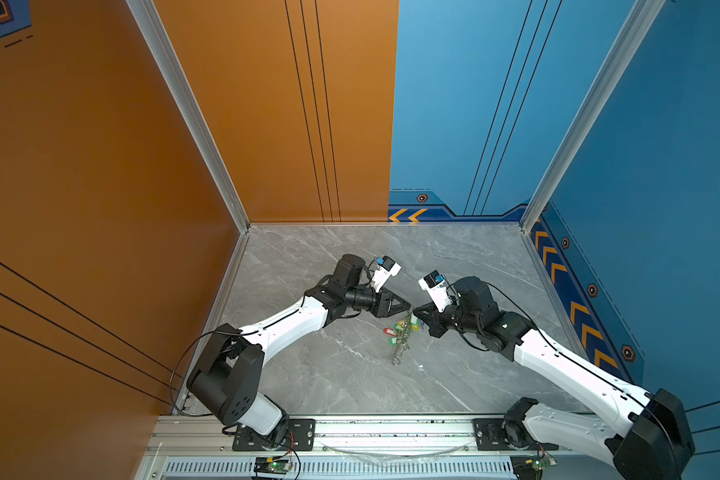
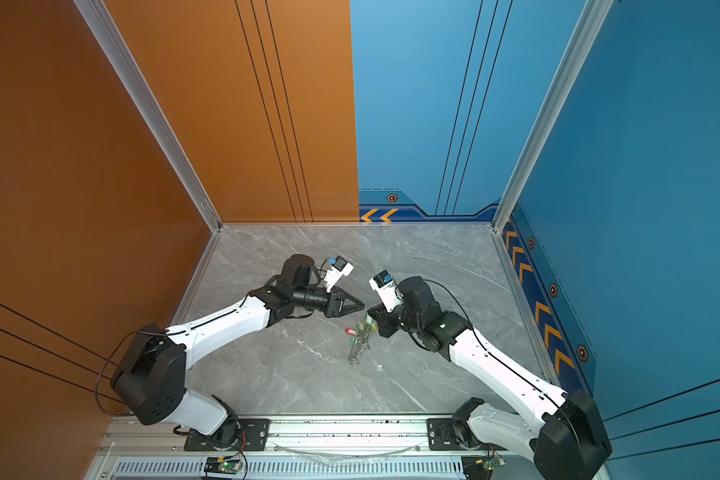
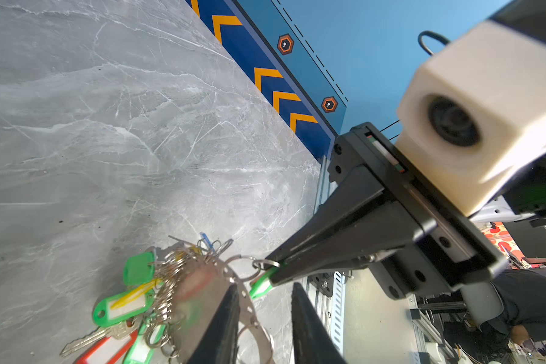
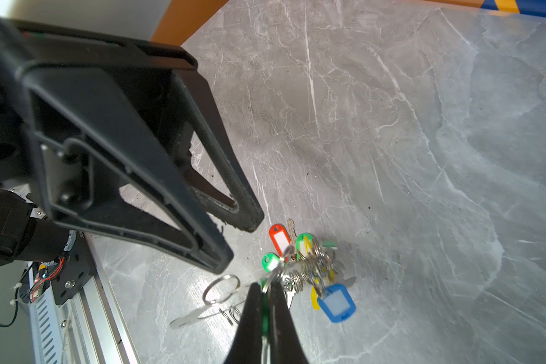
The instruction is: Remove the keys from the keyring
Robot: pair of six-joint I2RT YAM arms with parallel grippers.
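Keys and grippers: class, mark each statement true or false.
1. The right gripper has its jaws shut on a green tag. True.
2. The left gripper has its jaws shut. False: they stand apart.
3. A blue tag is in the bunch. True.
4. The table is bare wood. False: it is grey with a marble pattern.

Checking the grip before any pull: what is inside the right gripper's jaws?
A green tag is pinched in the shut right gripper, with a small ring right at the tips. The fingers cover part of the tag, and no key on it shows.
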